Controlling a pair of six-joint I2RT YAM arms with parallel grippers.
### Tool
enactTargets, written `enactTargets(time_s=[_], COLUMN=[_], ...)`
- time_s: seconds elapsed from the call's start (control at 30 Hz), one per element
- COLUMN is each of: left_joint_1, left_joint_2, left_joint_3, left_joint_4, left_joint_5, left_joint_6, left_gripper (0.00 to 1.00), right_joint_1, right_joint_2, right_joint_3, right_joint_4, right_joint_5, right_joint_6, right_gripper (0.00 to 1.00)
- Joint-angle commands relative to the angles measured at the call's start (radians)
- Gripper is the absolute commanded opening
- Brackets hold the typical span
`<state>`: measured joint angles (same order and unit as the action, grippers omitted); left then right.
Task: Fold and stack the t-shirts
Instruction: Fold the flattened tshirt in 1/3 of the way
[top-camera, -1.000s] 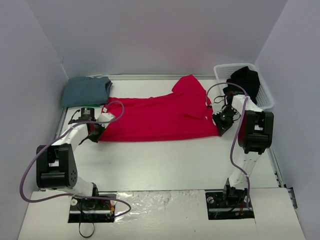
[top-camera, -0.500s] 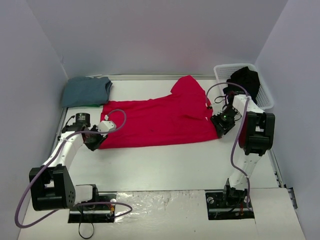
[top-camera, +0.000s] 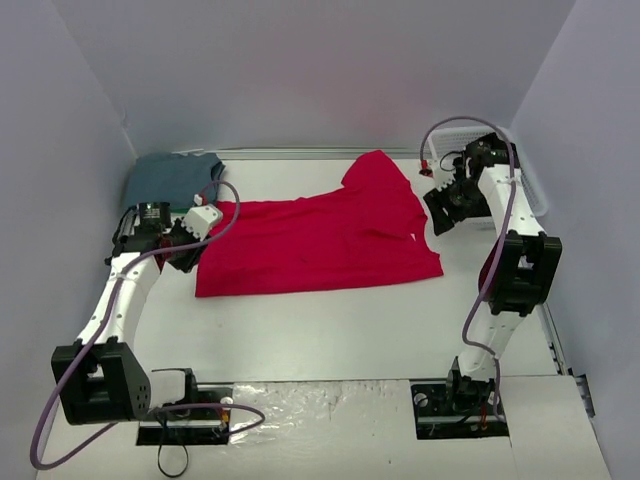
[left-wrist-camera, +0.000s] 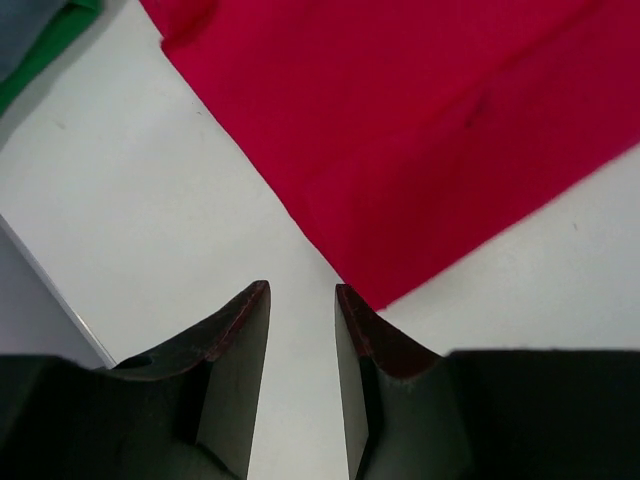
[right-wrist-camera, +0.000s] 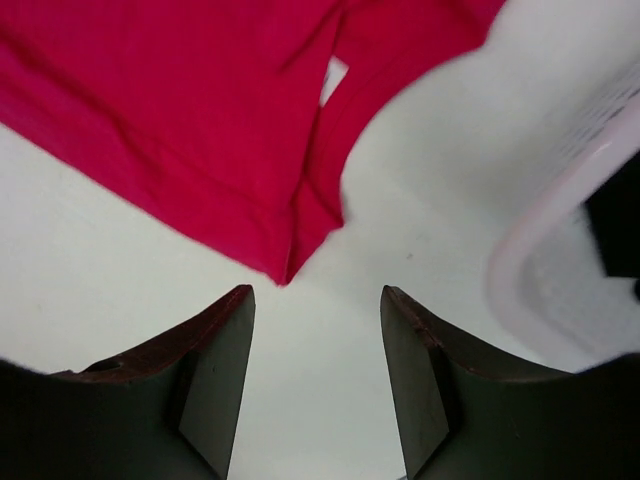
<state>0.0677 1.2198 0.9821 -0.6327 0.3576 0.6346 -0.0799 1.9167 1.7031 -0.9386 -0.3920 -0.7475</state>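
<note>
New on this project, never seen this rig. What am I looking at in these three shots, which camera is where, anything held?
Two small robot arms are bolted at the near edge of a white table. The wide picture comes from a fixed camera above and behind them: left arm on the left, right arm on the right. The other two come from a camera on each wrist, looking past that arm's own two dark fingers. A red t-shirt lies folded in half lengthwise on the table. A folded blue-grey t-shirt sits at the far left. At the far right is a white basket with something black inside, mostly hidden. The left fingers hover by the red shirt's near left corner, the right fingers by its right corner. Both pairs are open and hold nothing.
</note>
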Motion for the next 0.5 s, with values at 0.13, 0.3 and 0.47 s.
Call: enactTargets(time_s=[0.13, 0.3, 0.47], left_joint_1=[0.006, 0.006, 0.004], left_joint_2=[0.295, 0.552, 0.730], left_joint_3=[0.234, 0.450, 0.572], left_joint_4=[0.281, 0.307, 0.291], left_joint_5=[-0.034, -0.074, -0.091], left_joint_6=[-0.305, -0.360, -0.403], left_gripper=[0.31, 0.31, 0.30], right_joint_1=[0.061, 0.107, 0.143], right_joint_2=[0.241, 0.398, 0.495], right_joint_3=[0.360, 0.551, 0.642], right_joint_4=[-0.042, -0.040, 0.034], right_joint_5=[-0.071, -0.033, -0.027], right_joint_6=[0.083, 0.117, 0.177], right_gripper=[0.49, 0.49, 0.41])
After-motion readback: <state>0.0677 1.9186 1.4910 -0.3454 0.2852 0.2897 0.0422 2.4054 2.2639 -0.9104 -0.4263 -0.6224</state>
